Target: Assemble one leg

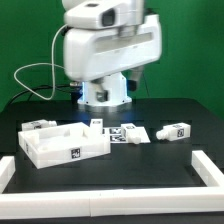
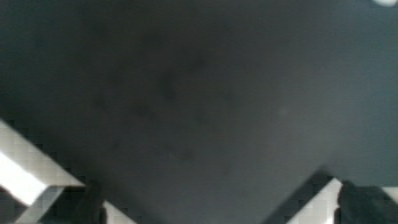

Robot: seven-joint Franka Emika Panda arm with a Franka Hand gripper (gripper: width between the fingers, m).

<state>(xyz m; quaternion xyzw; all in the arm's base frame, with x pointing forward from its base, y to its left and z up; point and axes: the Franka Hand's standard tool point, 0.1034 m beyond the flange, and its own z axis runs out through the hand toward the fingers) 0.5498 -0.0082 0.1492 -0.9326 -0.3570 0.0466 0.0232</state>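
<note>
Arm [image 1: 105,45] cropped at top — wrist view blurred.

The exterior view is evenly lit but soft; the wrist view is dim and blurred.

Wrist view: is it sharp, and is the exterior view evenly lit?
Wrist view: soft and dim, mostly the black table, no crisp edges. Exterior view: sharper, bright on the large flat white panel with raised rim, blue glow at the white robot arm's base.
</note>
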